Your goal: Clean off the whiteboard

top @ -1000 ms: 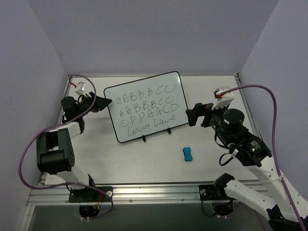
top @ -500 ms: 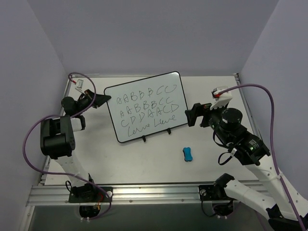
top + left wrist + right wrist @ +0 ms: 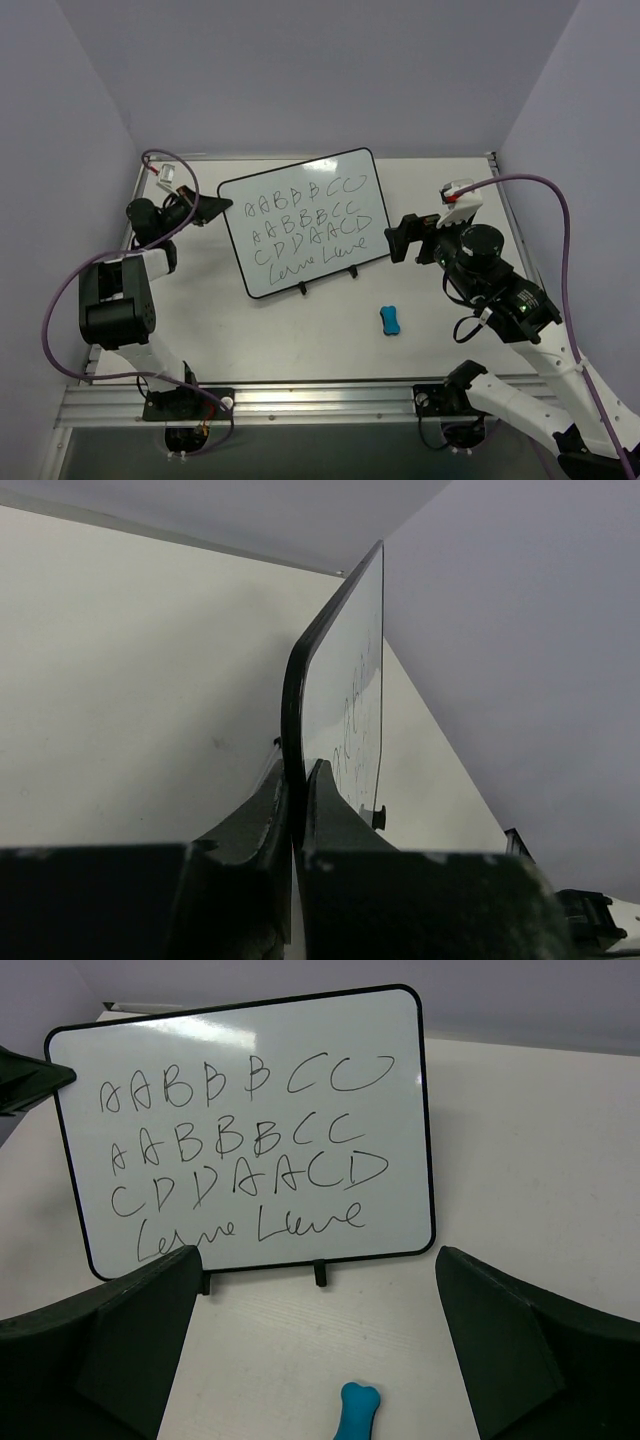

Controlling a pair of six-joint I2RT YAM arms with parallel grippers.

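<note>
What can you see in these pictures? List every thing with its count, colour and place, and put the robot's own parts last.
whiteboard: 1, white with a black frame and black handwriting, far middle of the table
clips: 2, black, on the whiteboard's near long edge
eraser: 1, blue, on the table in front of the whiteboard, towards the right
table: 1, off-white, under everything
walls: pale lilac, behind and at both sides
cables: 2, purple, one looping along each arm
left hand: 1, black, shut on the whiteboard's left edge
right hand: 1, black, open, right of the whiteboard
</note>
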